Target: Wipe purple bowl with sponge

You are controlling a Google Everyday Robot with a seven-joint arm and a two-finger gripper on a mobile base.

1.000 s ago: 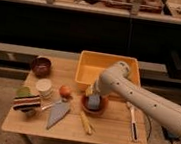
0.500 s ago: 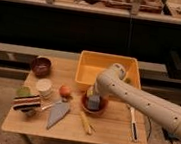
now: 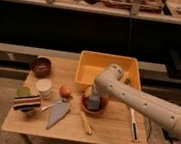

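End effector [image 3: 94, 98] hangs over the sponge [image 3: 94, 105] in the red bowl [image 3: 102, 110]; whether it grips, I cannot tell. The purple bowl [image 3: 41, 65] sits at ten o'clock on the tabletop [image 3: 111, 132]: secure the sponge, lift clear, then cross.

Claw [image 3: 94, 98] over middle bowl [image 3: 101, 109], sponge [image 3: 94, 104] inside, before bin [image 3: 83, 68]; far bowl [image 3: 40, 65] back left on table [image 3: 111, 132].

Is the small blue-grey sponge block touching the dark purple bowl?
Apart. Camera view: the sponge sits in the orange-red bowl under the gripper; the purple bowl stands far off at the table's corner.
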